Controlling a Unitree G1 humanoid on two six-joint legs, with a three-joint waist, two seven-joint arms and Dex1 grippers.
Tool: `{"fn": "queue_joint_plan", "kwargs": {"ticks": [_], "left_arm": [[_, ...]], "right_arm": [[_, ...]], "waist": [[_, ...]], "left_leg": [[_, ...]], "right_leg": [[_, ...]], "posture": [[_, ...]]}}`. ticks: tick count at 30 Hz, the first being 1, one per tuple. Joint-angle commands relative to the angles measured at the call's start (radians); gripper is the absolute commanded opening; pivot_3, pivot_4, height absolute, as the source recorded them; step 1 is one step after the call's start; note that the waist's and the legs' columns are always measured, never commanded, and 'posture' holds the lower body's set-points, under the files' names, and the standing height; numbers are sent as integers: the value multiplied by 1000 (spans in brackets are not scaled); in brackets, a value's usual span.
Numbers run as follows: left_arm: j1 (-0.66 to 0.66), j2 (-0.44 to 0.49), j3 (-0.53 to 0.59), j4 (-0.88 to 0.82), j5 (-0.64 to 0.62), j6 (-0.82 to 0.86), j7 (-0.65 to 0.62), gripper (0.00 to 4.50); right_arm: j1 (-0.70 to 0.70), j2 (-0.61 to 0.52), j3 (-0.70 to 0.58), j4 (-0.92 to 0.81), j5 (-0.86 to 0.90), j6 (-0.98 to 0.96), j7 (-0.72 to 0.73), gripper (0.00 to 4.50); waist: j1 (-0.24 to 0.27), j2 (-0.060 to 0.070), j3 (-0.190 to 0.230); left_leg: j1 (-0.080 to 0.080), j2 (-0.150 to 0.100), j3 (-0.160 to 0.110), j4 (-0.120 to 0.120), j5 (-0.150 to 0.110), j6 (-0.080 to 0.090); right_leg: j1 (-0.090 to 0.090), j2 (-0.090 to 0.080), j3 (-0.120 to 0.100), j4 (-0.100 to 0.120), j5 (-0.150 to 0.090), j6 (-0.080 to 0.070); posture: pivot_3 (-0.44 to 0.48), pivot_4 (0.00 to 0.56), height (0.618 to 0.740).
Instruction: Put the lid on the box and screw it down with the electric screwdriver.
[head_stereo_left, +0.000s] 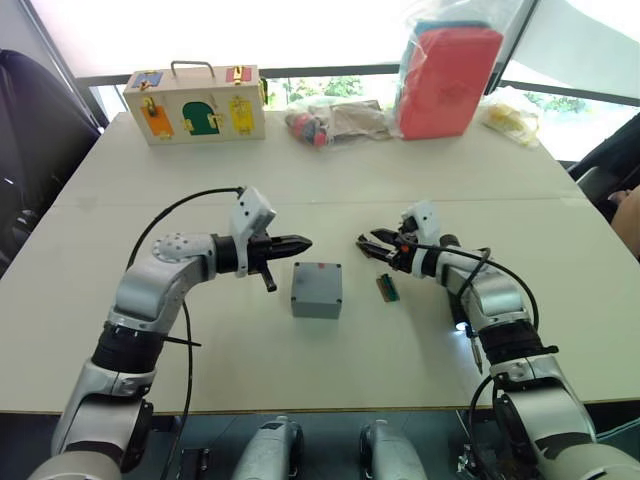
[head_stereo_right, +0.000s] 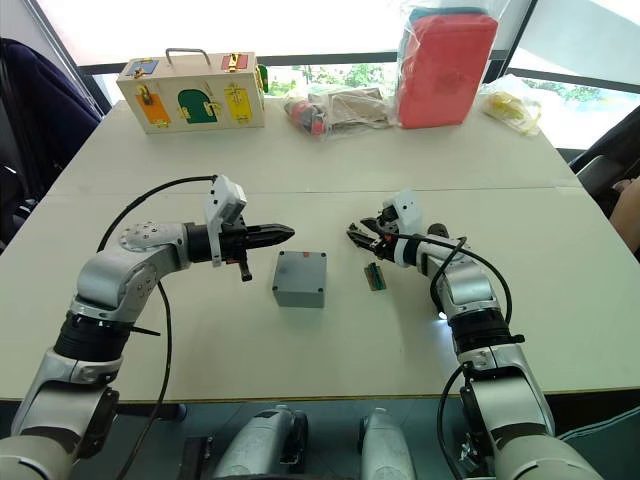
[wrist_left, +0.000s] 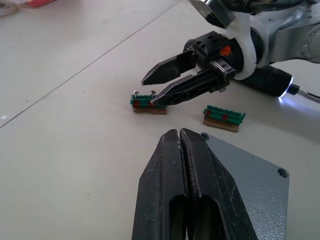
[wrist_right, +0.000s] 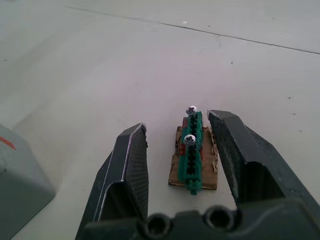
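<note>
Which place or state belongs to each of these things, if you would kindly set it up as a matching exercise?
Things:
1. left hand
2. right hand
3. box
4. wooden box

Places or states:
a. open
b. at the far left corner of the table
c. shut
d. grey, lying between the two hands

Pairs: 1-c, 2-a, 3-d, 4-b

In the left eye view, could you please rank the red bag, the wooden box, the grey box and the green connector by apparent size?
1. Wooden box and red bag: similar, too close to rank.
2. Grey box.
3. Green connector, smallest.
</note>
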Motion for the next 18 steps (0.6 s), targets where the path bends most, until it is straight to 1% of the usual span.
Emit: {"fn": "queue_joint_plan", "kwargs": {"ticks": [1,3,4,5,6,18], "left_arm": [[4,6,16,-42,-6,-4,6,0],[6,5,18,-44,-8,-3,10,0],[6,5,18,-45,-8,-3,12,0],[7,4,19,-46,-9,-2,13,0],[7,4,19,-46,-9,-2,14,0],[21,3,36,-40,-5,-21,40,0]], "right_arm": [[-26,6,-20,-4,-3,-30,-1,1598],[-27,6,-17,2,-11,-37,-4,1105],[-27,6,-17,5,-13,-39,-4,619],[-27,6,-17,6,-13,-42,-4,251],[-27,7,-18,7,-13,-43,-4,45],[-22,12,-17,-24,-23,-77,-13,45]], "waist": [[-1,0,0],[-2,0,0],[-1,0,0],[-1,0,0],[-1,0,0],[-2,0,0]], "left_leg": [[0,0,0,0,0,0],[0,0,0,0,0,0],[0,0,0,0,0,0],[0,0,0,0,0,0],[0,0,0,0,0,0],[0,0,0,0,0,0]], "right_leg": [[0,0,0,0,0,0],[0,0,0,0,0,0],[0,0,0,0,0,0],[0,0,0,0,0,0],[0,0,0,0,0,0],[0,0,0,0,0,0]], "posture": [[0,150,740],[0,150,740],[0,150,740],[0,150,740],[0,150,740],[0,150,740]]}}
